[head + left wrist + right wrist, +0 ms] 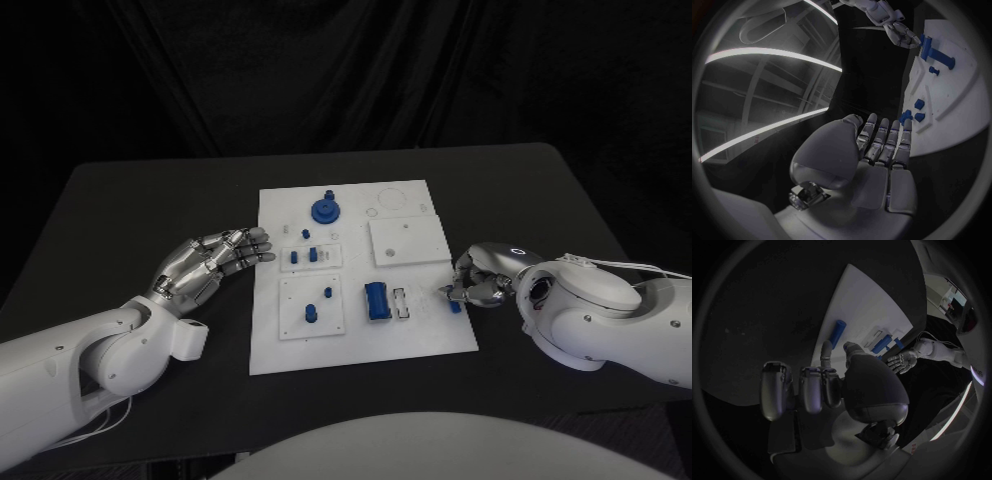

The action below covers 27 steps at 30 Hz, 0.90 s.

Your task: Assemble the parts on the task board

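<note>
Right hand (483, 280) fingers hover near a blue part (456, 306) at the task board (433, 340) edge; left hand (216, 260) fingers spread, empty.

The left arm (87, 350) comes in low from the near left, and its hand (214, 262) is held out flat with the fingers (889, 140) straight, side by side and holding nothing (the thumb lies alongside them). The right arm (606, 315) bends in from the right, and its hand (483, 275) is turned down with the fingers (811, 390) curled in under the palm.
</note>
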{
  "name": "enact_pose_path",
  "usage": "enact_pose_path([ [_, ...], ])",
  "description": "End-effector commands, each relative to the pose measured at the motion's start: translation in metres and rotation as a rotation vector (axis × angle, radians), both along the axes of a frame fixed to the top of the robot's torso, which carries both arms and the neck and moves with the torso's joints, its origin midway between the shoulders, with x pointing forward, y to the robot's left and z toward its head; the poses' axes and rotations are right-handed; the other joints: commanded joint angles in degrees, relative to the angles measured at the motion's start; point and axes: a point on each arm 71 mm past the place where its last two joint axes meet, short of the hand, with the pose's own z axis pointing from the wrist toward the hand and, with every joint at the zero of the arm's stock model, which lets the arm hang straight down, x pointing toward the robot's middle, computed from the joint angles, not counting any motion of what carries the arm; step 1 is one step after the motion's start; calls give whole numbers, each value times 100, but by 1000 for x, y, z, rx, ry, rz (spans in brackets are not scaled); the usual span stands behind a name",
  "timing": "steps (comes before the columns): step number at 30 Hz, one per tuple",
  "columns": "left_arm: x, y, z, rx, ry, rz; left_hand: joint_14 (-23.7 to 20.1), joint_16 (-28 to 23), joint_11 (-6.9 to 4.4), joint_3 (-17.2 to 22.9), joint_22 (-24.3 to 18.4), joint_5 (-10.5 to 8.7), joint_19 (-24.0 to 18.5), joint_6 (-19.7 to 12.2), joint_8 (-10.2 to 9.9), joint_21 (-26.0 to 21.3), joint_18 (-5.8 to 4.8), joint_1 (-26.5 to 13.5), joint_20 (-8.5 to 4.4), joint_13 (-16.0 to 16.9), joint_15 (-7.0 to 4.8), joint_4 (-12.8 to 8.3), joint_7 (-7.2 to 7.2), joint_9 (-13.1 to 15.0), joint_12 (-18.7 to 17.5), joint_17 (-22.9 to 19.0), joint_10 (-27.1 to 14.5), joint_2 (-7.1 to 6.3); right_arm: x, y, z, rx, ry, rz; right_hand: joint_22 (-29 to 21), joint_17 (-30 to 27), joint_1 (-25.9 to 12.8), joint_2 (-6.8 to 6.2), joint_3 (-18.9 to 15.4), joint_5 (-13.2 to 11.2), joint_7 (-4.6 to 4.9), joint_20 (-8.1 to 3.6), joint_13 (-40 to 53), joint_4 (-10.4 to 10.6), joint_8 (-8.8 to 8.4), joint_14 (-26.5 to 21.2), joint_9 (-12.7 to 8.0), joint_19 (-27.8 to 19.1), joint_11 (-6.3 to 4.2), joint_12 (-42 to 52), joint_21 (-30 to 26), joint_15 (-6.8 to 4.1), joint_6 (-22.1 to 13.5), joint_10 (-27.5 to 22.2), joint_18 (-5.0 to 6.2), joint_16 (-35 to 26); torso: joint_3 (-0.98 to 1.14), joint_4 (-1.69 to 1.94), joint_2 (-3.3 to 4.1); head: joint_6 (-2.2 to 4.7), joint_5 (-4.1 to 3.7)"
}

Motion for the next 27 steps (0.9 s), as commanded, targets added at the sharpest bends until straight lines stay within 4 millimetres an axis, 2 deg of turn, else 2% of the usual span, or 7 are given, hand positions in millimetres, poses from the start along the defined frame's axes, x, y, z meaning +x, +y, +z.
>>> enact_pose_path([
  [1,-1,-1,0,-10,2,-11,13,6,42,46,8,26,48,3,34,39,-33,61,6,3,3,-1,47,-8,24,5,3,-3,2,1,-3,-21,15,0,1284,1172,122,0,34,179,-3,-1,1506,-8,-61,531,-40,296,15,16,11,0,45,588,79,-2,1,-15,0,0,4],
  [6,-1,-1,0,-9,6,-15,7,0,43,50,8,28,48,4,35,39,-34,64,6,3,3,-2,49,-8,26,3,5,-2,4,3,-7,-26,26,7,1293,1226,204,-7,55,366,9,3,1506,-5,-138,542,-119,307,25,16,35,7,38,588,72,19,-1,-3,-5,0,8],
  [13,-1,-1,-1,-6,12,-17,-5,-8,50,58,8,33,47,8,39,38,-35,69,5,3,5,-3,56,-8,30,1,10,-2,3,5,-13,-26,48,14,1290,1216,248,-7,74,466,24,10,1506,-4,-203,539,-184,302,37,16,25,16,24,588,75,16,-2,-4,-6,0,15],
  [16,-1,-1,-1,-5,13,-18,-8,-9,53,61,8,34,47,9,40,38,-36,70,5,3,5,-3,59,-8,31,0,12,-3,3,7,-15,-22,60,18,1288,1199,402,-32,135,705,29,15,1506,-57,-267,536,-254,299,41,16,20,20,17,588,76,9,-2,-3,-6,0,13],
  [21,-1,-2,-2,-6,16,-21,-17,-15,57,66,8,35,46,11,41,38,-37,73,5,4,6,-3,63,-8,33,-1,15,-3,1,10,-18,-20,78,32,1285,1189,533,-63,183,777,31,20,1506,-98,-304,533,-309,295,44,16,11,25,37,588,78,5,-2,1,-8,0,16],
  [26,-2,-2,-2,-5,18,-22,-17,-15,57,66,8,35,46,11,41,38,-37,73,5,4,6,-3,63,-8,33,-1,15,-3,1,13,-20,-15,82,41,1281,1177,774,-87,276,805,26,19,1506,-219,-337,530,-371,289,42,16,1,21,70,588,81,0,-2,-9,-13,0,30],
  [27,-2,-2,-2,-5,18,-22,-17,-15,57,66,8,35,46,11,41,38,-37,73,5,4,6,-3,63,-8,33,-1,15,-3,1,13,-20,-12,79,41,1283,1177,960,-67,370,919,6,12,1506,-326,-338,530,-390,291,25,16,5,7,97,588,80,0,-1,-10,-14,0,32],
])
